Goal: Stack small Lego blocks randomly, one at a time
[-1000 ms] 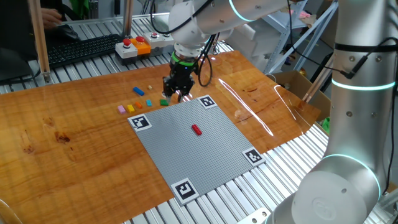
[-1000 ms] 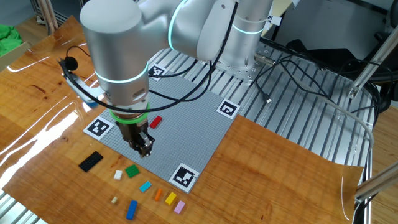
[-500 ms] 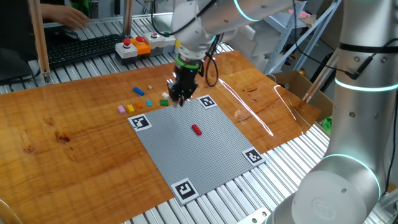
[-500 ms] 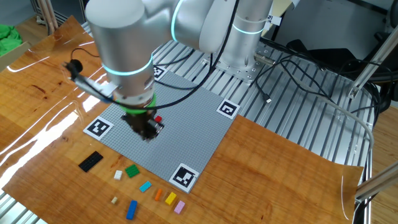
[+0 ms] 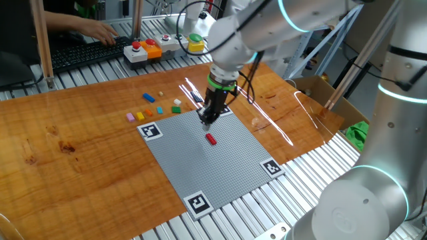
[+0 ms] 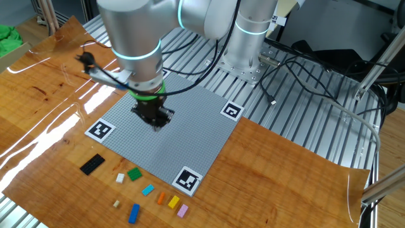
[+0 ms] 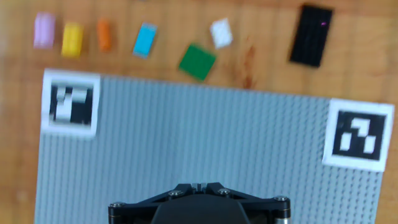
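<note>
Above the grey studded baseplate [image 5: 207, 157], the arm's gripper [image 5: 206, 120] hangs fingers-down over the plate's far half, just off the red brick [image 5: 211, 139], which sits on the studs at the tool's 5 o'clock in one fixed view. In the other fixed view the gripper [image 6: 155, 123] blocks that brick from sight. The fingers are closed and carry nothing; the hand view shows the black underside of the tool at its bottom edge.

On the wooden table [image 5: 67, 133], beyond the plate's edge, the remaining small Lego blocks lie in a loose row. In the hand view, from 11 o'clock round to 1 o'clock, they run pink brick [image 7: 44, 30], yellow brick [image 7: 73, 39], orange brick [image 7: 104, 35], light blue brick [image 7: 145, 40], green brick [image 7: 198, 61], white brick [image 7: 221, 32], with a flat black piece [image 7: 311, 35] at the far right. The other fixed view adds a dark blue brick [image 6: 134, 213] and a tiny tan brick [image 6: 116, 204] nearer the table's edge. Black-and-white markers [image 7: 70, 102] mark the plate's corners.
</note>
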You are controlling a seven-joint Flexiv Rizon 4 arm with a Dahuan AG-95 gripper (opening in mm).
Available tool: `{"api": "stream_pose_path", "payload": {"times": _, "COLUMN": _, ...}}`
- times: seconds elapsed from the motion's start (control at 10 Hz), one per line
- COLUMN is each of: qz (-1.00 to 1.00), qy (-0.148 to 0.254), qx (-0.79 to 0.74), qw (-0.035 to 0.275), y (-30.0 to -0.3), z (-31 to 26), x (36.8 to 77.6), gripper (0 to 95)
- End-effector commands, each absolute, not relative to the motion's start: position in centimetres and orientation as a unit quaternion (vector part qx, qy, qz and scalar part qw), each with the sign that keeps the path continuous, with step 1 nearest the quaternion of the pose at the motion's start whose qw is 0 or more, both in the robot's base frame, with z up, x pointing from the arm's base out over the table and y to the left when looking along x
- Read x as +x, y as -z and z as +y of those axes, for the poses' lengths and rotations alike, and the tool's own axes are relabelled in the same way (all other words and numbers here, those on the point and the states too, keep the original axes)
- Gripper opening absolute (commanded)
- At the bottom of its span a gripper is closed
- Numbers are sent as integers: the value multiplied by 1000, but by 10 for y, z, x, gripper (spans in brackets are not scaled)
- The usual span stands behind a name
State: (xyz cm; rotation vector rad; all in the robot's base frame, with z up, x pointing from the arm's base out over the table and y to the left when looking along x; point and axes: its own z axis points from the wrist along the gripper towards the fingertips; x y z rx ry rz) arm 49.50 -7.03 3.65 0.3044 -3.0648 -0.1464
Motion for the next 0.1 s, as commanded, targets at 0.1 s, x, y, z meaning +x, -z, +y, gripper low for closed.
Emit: {"api": "stream_pose_path", "payload": {"times": 0.1, "qz": -994, "qy": 47, "qx": 97, "qw": 29, "y": -38, "z": -71, "x": 491, "gripper": 0}}
